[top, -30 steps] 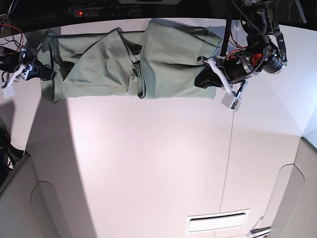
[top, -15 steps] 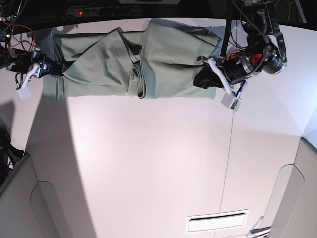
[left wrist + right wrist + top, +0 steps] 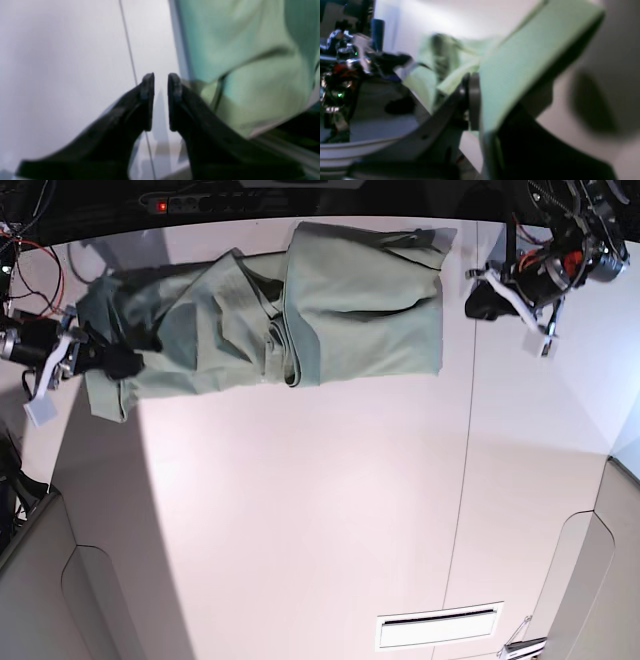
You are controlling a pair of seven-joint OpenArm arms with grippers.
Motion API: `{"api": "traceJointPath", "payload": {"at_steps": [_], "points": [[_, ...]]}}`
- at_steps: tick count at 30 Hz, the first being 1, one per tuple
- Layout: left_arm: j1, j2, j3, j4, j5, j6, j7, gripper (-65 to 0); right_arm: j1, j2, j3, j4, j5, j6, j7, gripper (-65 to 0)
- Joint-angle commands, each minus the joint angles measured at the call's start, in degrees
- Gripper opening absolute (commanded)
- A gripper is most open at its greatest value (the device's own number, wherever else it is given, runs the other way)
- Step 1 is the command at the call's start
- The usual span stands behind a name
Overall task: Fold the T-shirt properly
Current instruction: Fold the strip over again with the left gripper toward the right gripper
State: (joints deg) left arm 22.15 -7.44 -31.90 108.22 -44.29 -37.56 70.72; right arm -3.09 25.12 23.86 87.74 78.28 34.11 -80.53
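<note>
The T-shirt [image 3: 300,310] lies bunched across the far part of the white table [image 3: 300,510], folded over on itself with a thick crease near its middle. At the shirt's end on the base view's left, the right gripper [image 3: 112,362] is clamped tight on the cloth — its wrist view shows a fold of green fabric [image 3: 520,65] pinched between the fingers. Off the shirt's opposite end, just clear of its edge, the left gripper [image 3: 478,298] hangs over bare table, fingers parted by a narrow gap — nothing between them. A thin seam [image 3: 462,480] in the table runs near that end of the shirt.
</note>
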Motion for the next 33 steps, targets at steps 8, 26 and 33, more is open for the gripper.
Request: {"api": "traceJointPath", "payload": {"at_steps": [8,26,33], "points": [[2.1,-0.5,-0.2,0.9,-0.9,-0.4,-0.7,-52.5,0.4,-12.1,-9.0,16.1,2.4,0.3,0.5,-65.0],[2.2,-0.5,-0.2,0.8,-0.9,-0.4,-0.6,-52.6,0.5,-27.2,-44.8,14.9,-34.0,-0.9,20.5,-65.0],[2.2,-0.5,-0.2,0.8,-0.9,-0.4,-0.6,-52.6,0.9,-27.2,-51.5,14.3,-36.3,-0.9,21.8,-65.0]]}}
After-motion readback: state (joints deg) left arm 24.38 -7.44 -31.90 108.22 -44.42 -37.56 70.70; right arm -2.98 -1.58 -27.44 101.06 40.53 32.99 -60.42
